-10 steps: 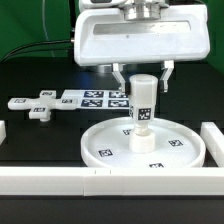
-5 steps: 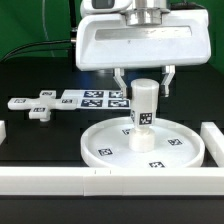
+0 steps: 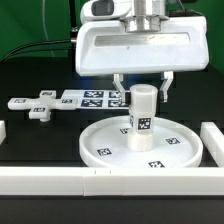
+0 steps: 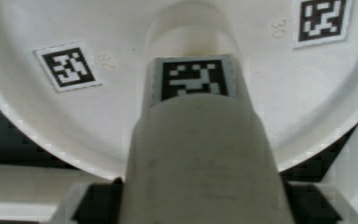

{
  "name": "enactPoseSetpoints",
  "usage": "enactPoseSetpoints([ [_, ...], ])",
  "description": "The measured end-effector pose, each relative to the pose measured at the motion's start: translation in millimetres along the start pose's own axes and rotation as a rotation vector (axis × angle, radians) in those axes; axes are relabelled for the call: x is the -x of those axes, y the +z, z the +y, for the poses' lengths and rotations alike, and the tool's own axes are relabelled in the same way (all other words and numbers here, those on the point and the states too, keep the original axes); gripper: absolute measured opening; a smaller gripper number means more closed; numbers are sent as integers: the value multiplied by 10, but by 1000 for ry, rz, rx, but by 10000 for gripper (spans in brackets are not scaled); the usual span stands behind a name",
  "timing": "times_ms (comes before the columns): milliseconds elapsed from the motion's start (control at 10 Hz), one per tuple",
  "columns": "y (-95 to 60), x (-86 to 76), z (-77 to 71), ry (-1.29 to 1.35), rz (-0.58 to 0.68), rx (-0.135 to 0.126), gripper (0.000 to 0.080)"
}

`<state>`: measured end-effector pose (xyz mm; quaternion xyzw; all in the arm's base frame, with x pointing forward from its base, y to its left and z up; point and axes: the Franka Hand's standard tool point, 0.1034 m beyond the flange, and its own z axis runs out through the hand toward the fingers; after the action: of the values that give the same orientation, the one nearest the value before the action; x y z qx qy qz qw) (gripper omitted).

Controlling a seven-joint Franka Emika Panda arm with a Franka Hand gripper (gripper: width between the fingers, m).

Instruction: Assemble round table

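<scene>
The large white plastic disc with a raised rim (image 3: 97,133) lies flat on the black table (image 3: 40,140), close behind the front white border rail (image 3: 50,180). Small black-and-white square tags (image 3: 103,152) are spread over its face. The white cylindrical post (image 3: 142,106) stands upright on the disc's centre, with a tag on the side that faces the exterior camera. The two-finger gripper (image 3: 142,94) hangs straight above it with its jaws closed on it. One finger sits on either side of the post's top, holding it between them. In the wrist view the post (image 4: 194,150) fills the middle, its tag towards the camera, and its far end meets the disc (image 4: 87,120). Behind the disc, toward the exterior view's left, the marker board (image 3: 88,98) lies flat, with a small white tagged part (image 3: 42,110) just beside it.
</scene>
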<state>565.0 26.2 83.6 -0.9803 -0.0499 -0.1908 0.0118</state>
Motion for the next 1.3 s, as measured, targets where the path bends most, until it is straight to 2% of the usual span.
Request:
enactPoseSetpoints([
  [100,2,2,1,0,-2,0,509],
  [200,4,4,1,0,-2,0,509],
  [300,5,4,1,0,-2,0,610],
  [400,5,4,1,0,-2,0,638],
  [500,-21,-9,8,0,-4,-1,646],
  [900,-292,-139,33,2,-28,-13,649],
  [1300,-253,-105,22,0,-56,-21,649],
])
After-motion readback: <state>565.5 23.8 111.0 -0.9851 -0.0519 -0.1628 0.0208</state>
